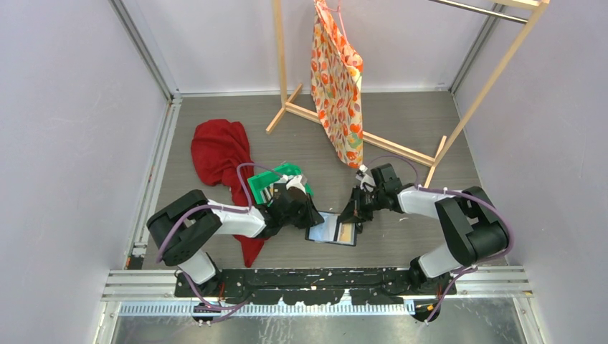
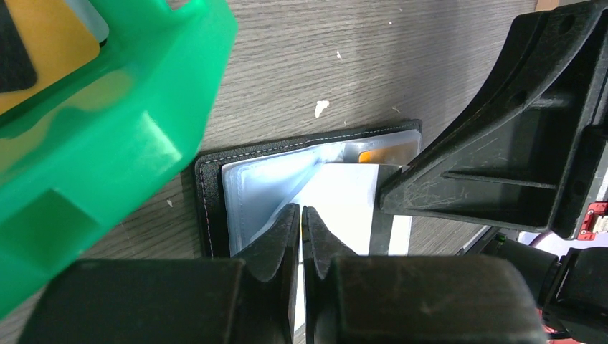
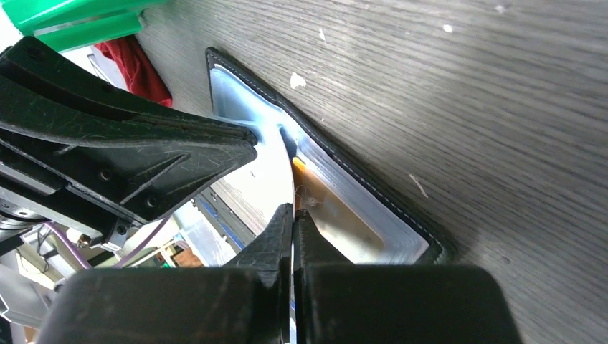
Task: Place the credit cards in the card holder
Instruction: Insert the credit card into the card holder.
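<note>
The black card holder point(image 1: 330, 229) lies open on the table between my arms, its pale blue-grey lining up. An orange credit card point(image 3: 310, 180) sits in its right-hand pocket. My left gripper point(image 2: 301, 210) is shut on a clear sleeve of the card holder point(image 2: 265, 186), which is lifted off the left half. My right gripper point(image 3: 293, 210) is shut on a thin sleeve edge that rises from the fold. Its broad black finger point(image 2: 502, 143) looms at the right of the left wrist view. An orange-yellow credit card point(image 2: 43, 43) with a dark mark lies in the green tray point(image 2: 107, 143).
The green tray point(image 1: 287, 175) stands just behind my left gripper point(image 1: 313, 217). A red cloth point(image 1: 219, 154) lies at the back left. A wooden rack point(image 1: 401, 147) with a hanging patterned bag point(image 1: 337, 86) stands behind my right gripper point(image 1: 355, 215).
</note>
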### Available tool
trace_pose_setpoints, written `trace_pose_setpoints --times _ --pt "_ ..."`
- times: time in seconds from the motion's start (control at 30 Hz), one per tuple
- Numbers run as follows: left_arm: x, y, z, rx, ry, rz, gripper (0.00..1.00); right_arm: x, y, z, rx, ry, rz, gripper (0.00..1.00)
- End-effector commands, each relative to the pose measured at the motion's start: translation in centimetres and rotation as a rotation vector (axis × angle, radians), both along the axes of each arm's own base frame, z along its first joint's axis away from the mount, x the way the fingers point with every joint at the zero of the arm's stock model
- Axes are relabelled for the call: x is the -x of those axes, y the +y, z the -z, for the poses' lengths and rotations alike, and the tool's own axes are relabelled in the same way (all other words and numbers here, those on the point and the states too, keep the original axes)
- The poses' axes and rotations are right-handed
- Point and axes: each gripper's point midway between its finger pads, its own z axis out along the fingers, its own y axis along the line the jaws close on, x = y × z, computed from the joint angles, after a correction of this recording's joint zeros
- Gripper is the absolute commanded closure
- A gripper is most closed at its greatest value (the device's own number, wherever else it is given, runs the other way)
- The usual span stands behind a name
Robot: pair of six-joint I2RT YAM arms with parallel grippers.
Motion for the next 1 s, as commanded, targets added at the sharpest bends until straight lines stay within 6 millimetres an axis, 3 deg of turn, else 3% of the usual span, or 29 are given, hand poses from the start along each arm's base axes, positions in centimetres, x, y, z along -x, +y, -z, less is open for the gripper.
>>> trace_pose_setpoints --times 0.0,0.3,0.43,0.57,0.67,0.8,0.97 --pt "0.1 1.6 2.7 -0.099 0.041 -0.015 0.93 1.0 0.7 0.6 0.014 0.023 -0.048 0.99" --pt "0.1 1.2 2.3 -0.074 0.040 -0.008 0.92 0.3 1.2 1.4 0.009 0.010 -0.028 0.99" --pt "0.0 0.9 1.1 -0.035 0.019 -0.001 0.86 -0.4 1.6 1.6 -0.006 -0.014 -0.026 0.98" --pt "-0.1 0.4 -2.2 0.023 -0.029 0.014 0.75 -1.0 1.9 0.9 -0.034 -0.049 -0.037 0.83" --pt "0.3 1.0 -4.1 0.023 -0.058 0.037 0.70 -1.4 2.3 -0.3 -0.051 -0.092 -0.069 0.66" --pt "1.4 2.7 -4.9 -0.004 -0.095 0.067 0.68 -1.5 1.6 -1.3 0.000 -0.136 -0.113 0.38" --pt "2.0 5.0 -5.2 -0.049 -0.149 0.069 0.67 -2.0 0.9 -2.0 0.061 -0.180 -0.126 0.22"
